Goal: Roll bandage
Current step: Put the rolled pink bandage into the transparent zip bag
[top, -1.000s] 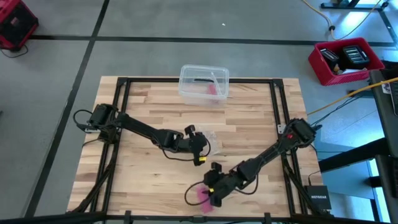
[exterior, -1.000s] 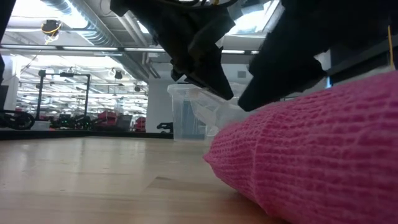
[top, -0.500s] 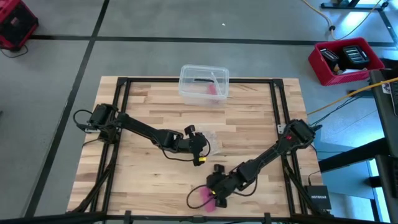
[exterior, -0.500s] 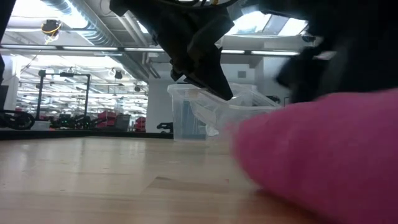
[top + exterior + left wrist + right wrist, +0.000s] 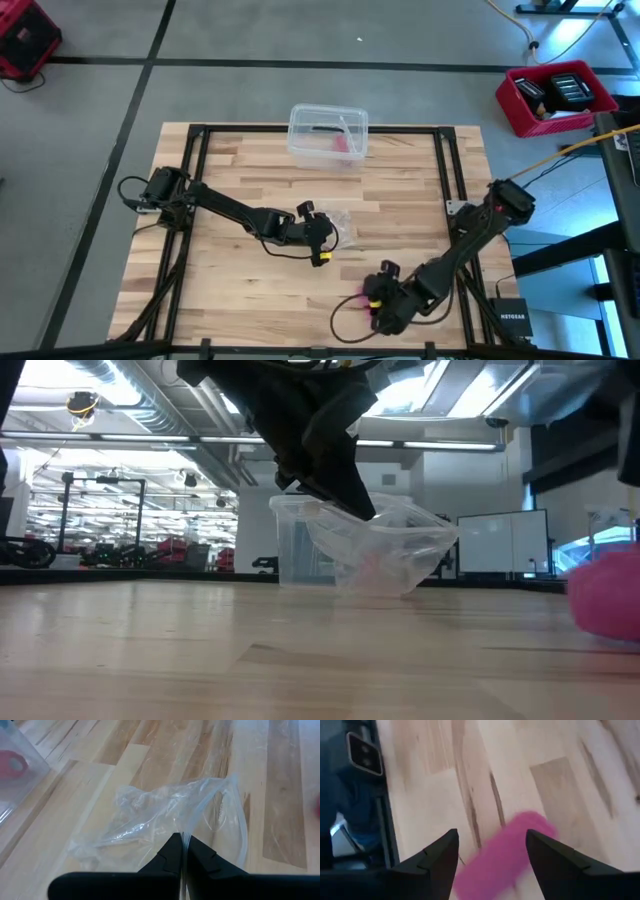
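Note:
The bandage (image 5: 358, 299) is a pink roll near the table's near edge, right of the middle. It shows at the right border of the low view (image 5: 608, 600). In the right wrist view the bandage (image 5: 505, 855) lies slantwise between the fingers of my right gripper (image 5: 492, 832), which stand wide apart around it. My right gripper (image 5: 372, 303) tips steeply down over it. At the table's middle, my left gripper (image 5: 330, 238) is shut on a clear plastic wrapper (image 5: 165, 815). My left gripper pinches an edge of the clear wrapper (image 5: 185, 836) between its two shut fingertips, coming slantwise from above. The wrapper (image 5: 385, 555) hangs crumpled below the fingers. I cannot tell whether its lower end touches the table. My right gripper has the pink roll between its two fingers, coming steeply from above. One fingertip (image 5: 535, 840) overlaps the roll's far end (image 5: 537, 822). The roll lies slantwise in the gap. Blur hides the other contact and whether the roll is clear of the table.
A clear plastic box (image 5: 328, 132) with something pink inside stands at the far edge's middle. Black frame rails (image 5: 447, 190) run along the table's sides. The near edge and a rail (image 5: 385, 820) lie close to my right gripper. Bare wood spreads left of the roll.
My right gripper has gone toward the table's right edge and a little up, turning at the wrist, mostly in the last half second. The bandage has gone along with it, from close before the low camera to that view's right border.

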